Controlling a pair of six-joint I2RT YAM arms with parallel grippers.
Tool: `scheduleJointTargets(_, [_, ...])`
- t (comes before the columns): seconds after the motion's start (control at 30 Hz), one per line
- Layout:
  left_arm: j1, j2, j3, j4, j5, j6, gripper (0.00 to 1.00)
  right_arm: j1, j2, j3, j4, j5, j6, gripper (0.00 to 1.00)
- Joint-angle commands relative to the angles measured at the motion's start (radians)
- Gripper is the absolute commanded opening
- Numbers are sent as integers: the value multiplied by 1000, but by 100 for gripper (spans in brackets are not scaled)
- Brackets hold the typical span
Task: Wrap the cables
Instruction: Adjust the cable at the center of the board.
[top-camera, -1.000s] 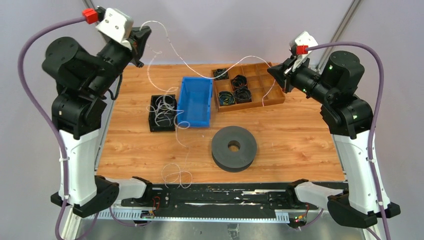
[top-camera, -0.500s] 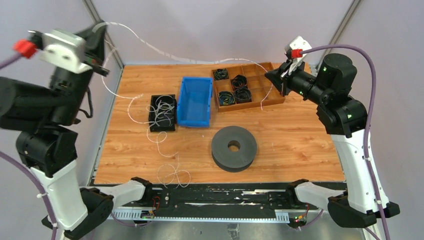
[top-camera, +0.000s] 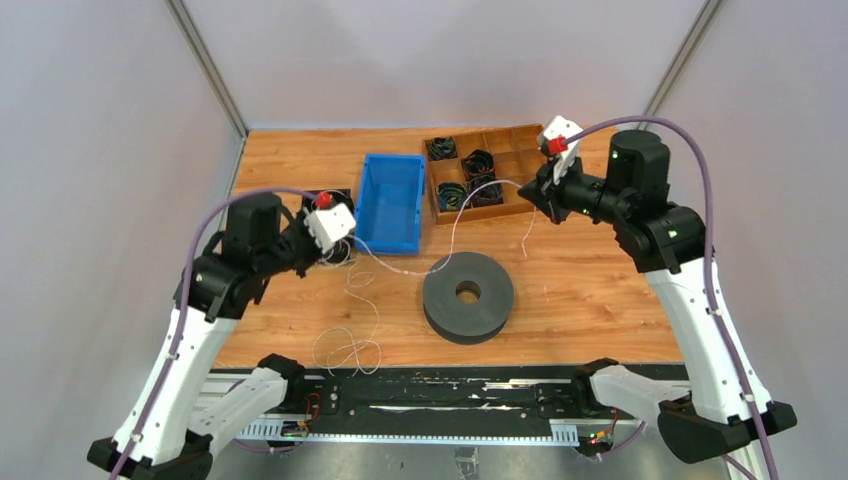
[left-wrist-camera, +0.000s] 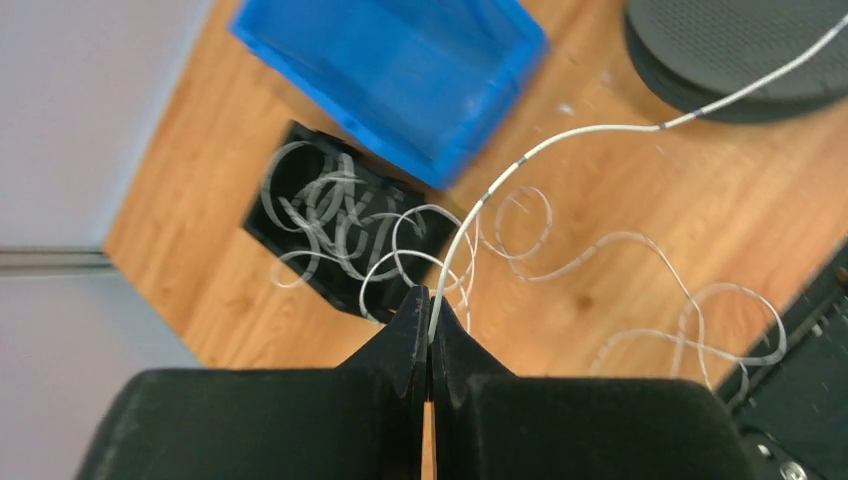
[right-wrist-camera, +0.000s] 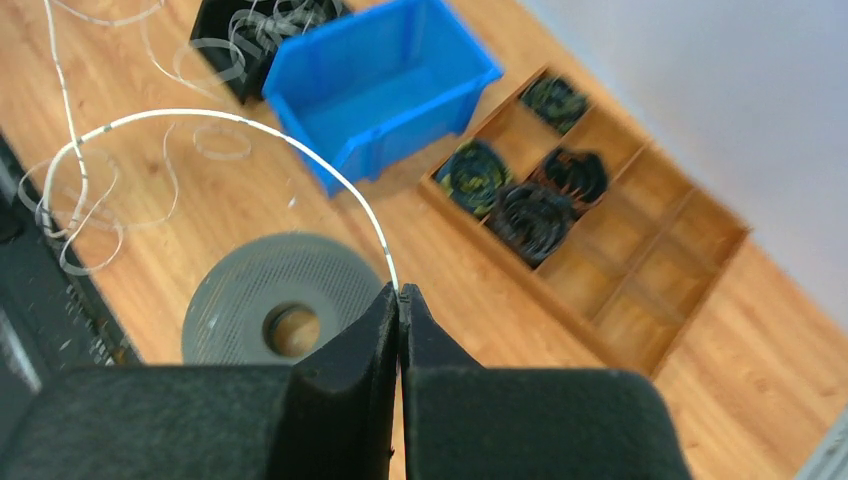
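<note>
Bare table (top-camera: 600, 290) right of grey spool (top-camera: 468, 296) left open for passage, centre crossed by cables (left-wrist-camera: 600, 127) hung between left gripper (left-wrist-camera: 428, 300) and right gripper (right-wrist-camera: 399, 295), far side blocked by blue bin (top-camera: 392, 203) and wooden organiser (top-camera: 505, 165), slack loops strewn near-left.

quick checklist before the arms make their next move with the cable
1. Left fingers shut on the cable: ok.
2. Right fingers shut on it: ok.
3. Slack between the two grasps: ok, the span curves and is not taut.
4. Loose loops untangled: not ok, they cross over each other, and more lie in the black tray.
5. Span clear of the grey spool: cannot tell.
</note>
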Motion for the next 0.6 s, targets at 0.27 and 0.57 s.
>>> scheduleJointTargets(0.27, [2, -60, -292, -55, 201, 170, 20, -11, 73, -295, 57, -24, 128, 1])
scheduleJointTargets(0.57, [3, 82, -228, 66, 160, 45, 53, -14, 272, -152, 84, 197, 233, 1])
